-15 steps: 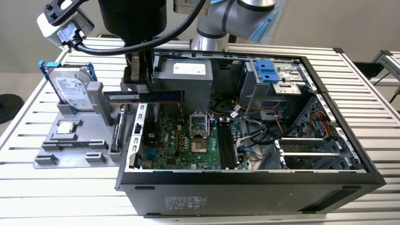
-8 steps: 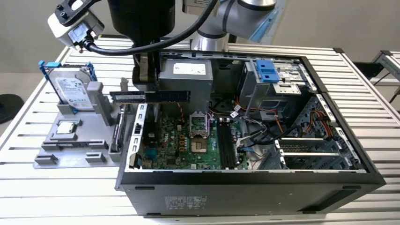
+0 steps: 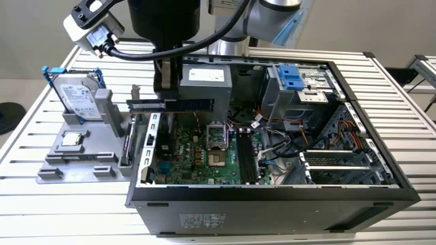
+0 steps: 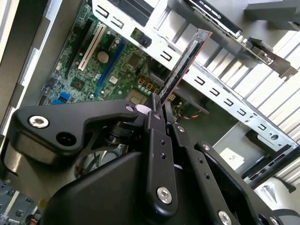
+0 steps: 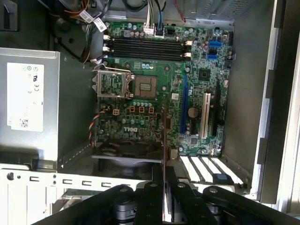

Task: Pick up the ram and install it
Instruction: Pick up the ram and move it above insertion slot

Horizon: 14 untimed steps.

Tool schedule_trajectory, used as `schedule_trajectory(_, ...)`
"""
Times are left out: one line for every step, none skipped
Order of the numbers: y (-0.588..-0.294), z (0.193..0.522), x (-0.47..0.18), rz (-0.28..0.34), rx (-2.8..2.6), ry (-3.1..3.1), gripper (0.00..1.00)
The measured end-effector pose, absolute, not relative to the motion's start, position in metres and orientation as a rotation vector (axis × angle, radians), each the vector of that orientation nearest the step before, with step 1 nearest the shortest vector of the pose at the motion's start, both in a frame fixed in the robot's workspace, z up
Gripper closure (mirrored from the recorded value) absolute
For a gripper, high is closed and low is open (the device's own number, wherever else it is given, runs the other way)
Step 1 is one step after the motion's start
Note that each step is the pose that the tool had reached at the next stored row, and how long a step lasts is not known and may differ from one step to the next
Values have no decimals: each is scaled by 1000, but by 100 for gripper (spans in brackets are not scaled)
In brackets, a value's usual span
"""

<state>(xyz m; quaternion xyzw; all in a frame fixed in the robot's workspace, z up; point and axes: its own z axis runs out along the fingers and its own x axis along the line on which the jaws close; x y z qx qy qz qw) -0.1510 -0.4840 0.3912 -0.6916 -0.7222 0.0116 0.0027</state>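
Ram (image 3: 170,104) is being held above the open computer case (image 3: 272,204) — pinched edgewise between the closed-in fingers of the gripper (image 3: 165,94). In the exterior view it is being held level over the motherboard (image 3: 204,153), at about ten o'clock of the case, with the black memory slots (image 3: 246,158) lying well apart toward five o'clock. At nine o'clock — outside the case — a hard drive (image 3: 78,99) is being propped upright in a grey holder (image 3: 68,168).
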Motion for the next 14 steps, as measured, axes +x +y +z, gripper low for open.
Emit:
schedule_trajectory(-484, 391, -150, 36, -2169, -2265, 100)
schedule_trajectory(-484, 391, -149, 37, -2169, -2265, 100)
schedule_trajectory(-484, 391, -148, 36, -2169, -2265, 100)
schedule_trajectory(-484, 391, -147, 37, -2169, -2265, 100)
schedule_trajectory(-484, 391, -146, 37, -2169, -2265, 100)
schedule_trajectory(-484, 391, -145, 37, -2169, -2265, 100)
schedule_trajectory(-484, 391, -144, 37, -2169, -2265, 100)
schedule_trajectory(-484, 391, -143, 36, -2169, -2265, 100)
schedule_trajectory(-484, 391, -142, 36, -2169, -2265, 100)
schedule_trajectory(-484, 391, -140, 37, -2169, -2265, 100)
schedule_trajectory(-484, 391, -139, 37, -2169, -2265, 100)
schedule_trajectory(-484, 391, -138, 37, -2169, -2265, 100)
schedule_trajectory(-484, 391, -137, 37, -2169, -2265, 100)
schedule_trajectory(-484, 391, -136, 37, -2169, -2265, 100)
